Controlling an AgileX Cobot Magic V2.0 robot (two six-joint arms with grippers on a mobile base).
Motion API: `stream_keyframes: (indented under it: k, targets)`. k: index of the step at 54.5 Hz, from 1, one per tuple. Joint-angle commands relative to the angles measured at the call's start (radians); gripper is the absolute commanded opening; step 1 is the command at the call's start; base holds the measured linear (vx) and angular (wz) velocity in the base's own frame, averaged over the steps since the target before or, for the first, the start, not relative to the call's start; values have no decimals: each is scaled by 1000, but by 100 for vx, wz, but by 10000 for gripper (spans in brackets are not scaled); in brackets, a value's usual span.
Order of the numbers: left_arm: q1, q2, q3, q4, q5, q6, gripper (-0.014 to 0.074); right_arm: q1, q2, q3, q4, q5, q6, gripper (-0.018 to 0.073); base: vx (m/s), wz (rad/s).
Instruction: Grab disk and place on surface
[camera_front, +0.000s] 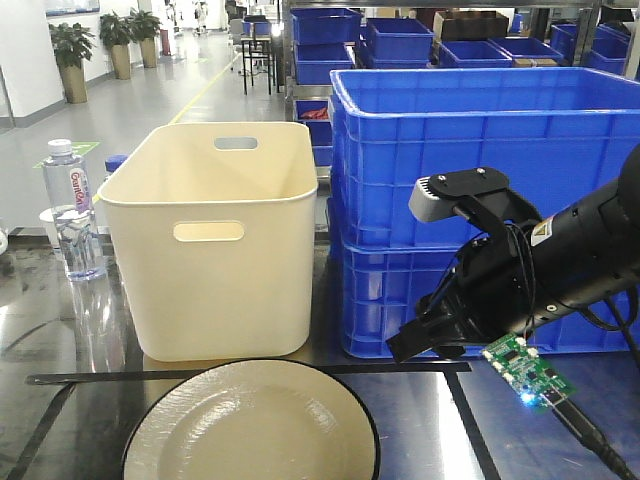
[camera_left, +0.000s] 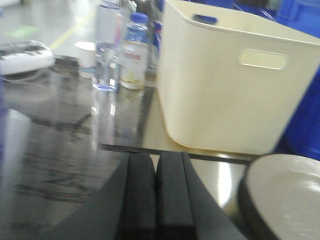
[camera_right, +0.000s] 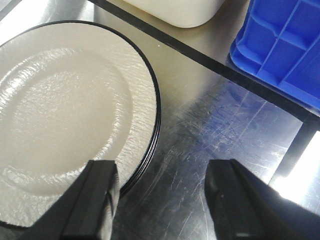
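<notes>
tabletop (camera_front: 440, 420) glossy, taped | on it: plate (camera_front: 250, 425), cream bin (camera_front: 215, 240), blue crates (camera_front: 480, 230), bottles (camera_front: 70, 210)

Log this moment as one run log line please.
right tool: open, empty, above plate rim | left tool: shut, empty | plate: on tabletop

Your left end effector (camera_left: 156, 195) shows its two dark fingers pressed together above the glossy counter (camera_left: 60, 150). Ahead stands a cream bin (camera_left: 230, 85); bottles (camera_left: 122, 50) stand left, a plate (camera_left: 285, 195) lies right.
</notes>
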Motion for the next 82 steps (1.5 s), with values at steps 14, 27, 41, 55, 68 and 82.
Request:
stream_keyframes:
  k: [14,27,41,55,68,82]
  targets:
    - [0,-423,379,198,-333,-53,-8,-6,-39,-28,23,-50,-10,449,0,0]
    - [1,-405,471,201,-323,-181,-8,-6,-39,-28,26,-43,-10,449,0,0]
    - [0,-405,470,200,-322,-181,-8,-6,-39,-28,26,-42,-11,449,0,0]
    - [0,-405,470,200,-322,-181,-8,-6,-39,-28,26,-42,-11,449,0,0]
    - [0,-405,470,200,-322,-181,-8,-6,-39,-28,23,-42,-11,449,0,0]
    - [0,-405,470,200,-322,-181,-8,-6,-39,-28,5,-50,-11,407,0,0]
